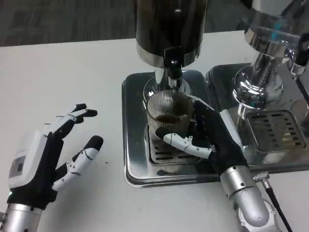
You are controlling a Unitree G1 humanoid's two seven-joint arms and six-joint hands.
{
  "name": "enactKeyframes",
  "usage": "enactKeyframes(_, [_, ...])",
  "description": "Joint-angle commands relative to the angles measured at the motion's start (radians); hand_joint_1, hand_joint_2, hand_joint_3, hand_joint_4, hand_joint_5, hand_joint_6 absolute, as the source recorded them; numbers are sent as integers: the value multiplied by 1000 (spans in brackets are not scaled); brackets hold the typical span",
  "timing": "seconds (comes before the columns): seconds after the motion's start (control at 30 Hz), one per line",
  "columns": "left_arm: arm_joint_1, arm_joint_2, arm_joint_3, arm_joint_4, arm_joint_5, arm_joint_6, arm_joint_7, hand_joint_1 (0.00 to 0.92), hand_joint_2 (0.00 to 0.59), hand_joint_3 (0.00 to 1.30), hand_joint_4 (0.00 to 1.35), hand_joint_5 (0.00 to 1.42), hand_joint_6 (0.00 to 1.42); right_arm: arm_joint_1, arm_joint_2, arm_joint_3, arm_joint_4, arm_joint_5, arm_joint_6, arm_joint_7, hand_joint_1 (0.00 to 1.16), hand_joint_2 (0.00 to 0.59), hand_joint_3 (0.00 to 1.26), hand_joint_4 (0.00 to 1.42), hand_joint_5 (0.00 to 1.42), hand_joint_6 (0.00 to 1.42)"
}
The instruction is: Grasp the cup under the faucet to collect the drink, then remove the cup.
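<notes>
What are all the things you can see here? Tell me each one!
cup: one, clear ribbed glass with dark drink inside, under the faucet on the near tray
faucet: one, black and silver, at the foot of the dark dispenser
dispenser: one, dark with a silver base ring, behind the cup
drip tray: one, silver, with a slotted grate in the middle
second dispenser: one, shiny silver, at the right
second tray: one, silver with a grate, under it
table: one, white
left robot hand: one, white and black, fingers apart, over the table, holding nothing
right robot hand: one, black and white, wrapped around the cup
</notes>
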Motion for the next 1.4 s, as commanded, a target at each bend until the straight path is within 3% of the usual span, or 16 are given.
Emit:
enactKeyframes(0.03, [3, -3, 3, -5, -5, 10, 1, 0, 237, 356, 192, 317, 191, 7, 4, -8, 31, -7, -10, -27, 926, 208, 402, 389, 353, 509])
enactKeyframes(0.3, [-3, -1, 1, 0, -7, 10, -3, 0, 237, 356, 194, 321, 191, -5, 5, -8, 47, -40, -42, -99, 1009, 212, 498, 517, 481, 645])
enactKeyframes(0.63, [-12, 1, -4, 9, -9, 5, -11, 0, 237, 356, 194, 332, 191, -3, 10, -9, 41, -72, -69, -168, 1040, 184, 531, 557, 568, 776])
enactKeyframes(0.97, [-17, 2, -7, 17, -12, 1, -15, 0, 238, 356, 194, 337, 191, 12, 8, -8, 16, -85, -83, -198, 1050, 171, 531, 563, 607, 818])
enactKeyframes(1.4, [-31, 2, -23, 34, -11, -10, -27, 0, 238, 356, 194, 349, 202, 103, -3, -19, -140, -118, -61, -230, 1063, 180, 531, 563, 627, 864])
